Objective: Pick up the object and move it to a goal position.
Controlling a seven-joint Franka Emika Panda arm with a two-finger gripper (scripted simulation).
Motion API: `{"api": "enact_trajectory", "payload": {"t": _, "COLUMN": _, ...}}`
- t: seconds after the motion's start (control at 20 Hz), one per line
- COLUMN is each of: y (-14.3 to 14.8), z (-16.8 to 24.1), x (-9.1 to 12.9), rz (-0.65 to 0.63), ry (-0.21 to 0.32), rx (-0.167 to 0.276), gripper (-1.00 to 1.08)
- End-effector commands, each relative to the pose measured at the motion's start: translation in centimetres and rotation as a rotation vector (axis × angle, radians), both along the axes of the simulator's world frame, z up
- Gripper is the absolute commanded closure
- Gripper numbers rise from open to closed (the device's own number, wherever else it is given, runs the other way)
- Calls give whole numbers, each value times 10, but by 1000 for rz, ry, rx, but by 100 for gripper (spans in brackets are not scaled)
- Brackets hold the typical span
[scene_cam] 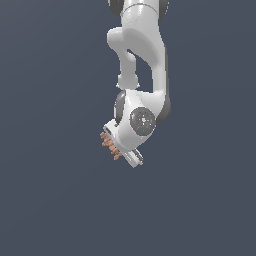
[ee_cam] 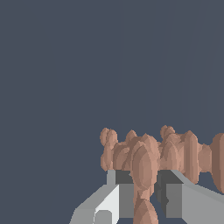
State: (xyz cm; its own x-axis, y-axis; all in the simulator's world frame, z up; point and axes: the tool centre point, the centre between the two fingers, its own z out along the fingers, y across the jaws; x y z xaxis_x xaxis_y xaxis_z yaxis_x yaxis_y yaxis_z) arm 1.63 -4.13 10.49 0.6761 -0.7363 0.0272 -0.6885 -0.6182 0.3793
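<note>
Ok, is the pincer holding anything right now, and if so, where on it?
Yes. The pincer is shut on the terracotta knobbly piece, its fingers pinching a narrow lobe near the middle of its length; the spiky ends stick out on both sides.

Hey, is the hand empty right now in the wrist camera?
No, the hand has its two fingers closed on a knobbly reddish-brown piece that sits between them.

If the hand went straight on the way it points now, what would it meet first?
Nothing new, it seems: the hand is already shut on the object. Beyond the object the wrist view shows only plain dark background, so the way looks free, though depth there cannot be judged.
</note>
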Motion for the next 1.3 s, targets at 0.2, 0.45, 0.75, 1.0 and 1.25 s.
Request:
{"api": "enact_trajectory", "payload": {"t": 0.2, "y": 2, "z": 22, "x": -4, "rz": 0, "ry": -1, "rx": 0, "gripper": 108}}
{"api": "enact_trajectory", "payload": {"t": 0.45, "y": 5, "z": 57, "x": -11, "rz": 0, "ry": -1, "rx": 1, "gripper": 108}}
{"api": "enact_trajectory", "payload": {"t": 0.75, "y": 11, "z": 119, "x": -22, "rz": 0, "ry": 0, "rx": 1, "gripper": 108}}
{"api": "enact_trajectory", "payload": {"t": 1.0, "y": 15, "z": 178, "x": -33, "rz": -2, "ry": 0, "rx": 2, "gripper": 108}}
{"api": "enact_trajectory", "payload": {"t": 1.25, "y": 21, "z": 237, "x": -43, "rz": -2, "ry": 0, "rx": 2, "gripper": 108}}
